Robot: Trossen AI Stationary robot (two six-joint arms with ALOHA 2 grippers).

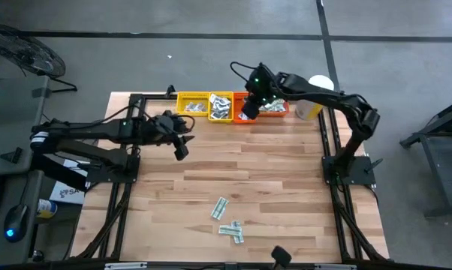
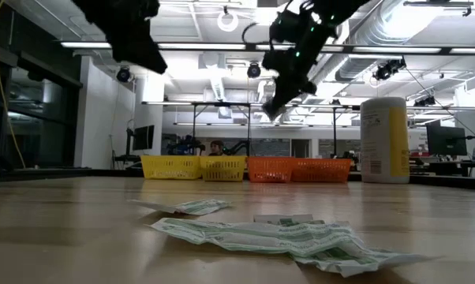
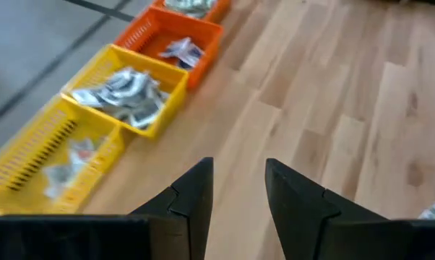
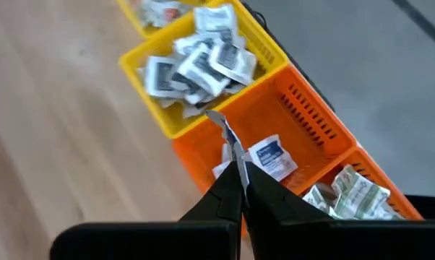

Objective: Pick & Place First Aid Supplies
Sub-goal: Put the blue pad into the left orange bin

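Loose white-and-green strip packets (image 1: 227, 223) lie flat on the near part of the table, and show crumpled up close in the low view (image 2: 285, 234). More packets fill the trays at the far edge: white squares with dark centres in a yellow tray (image 4: 196, 61), strips in an orange tray (image 4: 347, 189). My right gripper (image 1: 248, 110) hangs above the middle orange tray (image 4: 311, 115), shut on a small packet. My left gripper (image 1: 180, 148) hovers open over bare wood left of centre and holds nothing (image 3: 239, 195). My right gripper pinches a small thin packet (image 4: 225, 136) between its two fingertips. The packet shows edge-on and sticks out beyond the tips. It is lifted clear, above the orange tray where a white-and-blue packet (image 4: 269, 156) lies. In the low view the gripper (image 2: 274, 105) points down, high above the trays.
A row of yellow and orange trays (image 1: 192, 96) lines the far edge. A tall white-and-yellow canister (image 1: 314, 99) stands to their right. The table's black frame rails (image 1: 327, 139) run along both sides. Bare wood lies between the trays and the loose packets.
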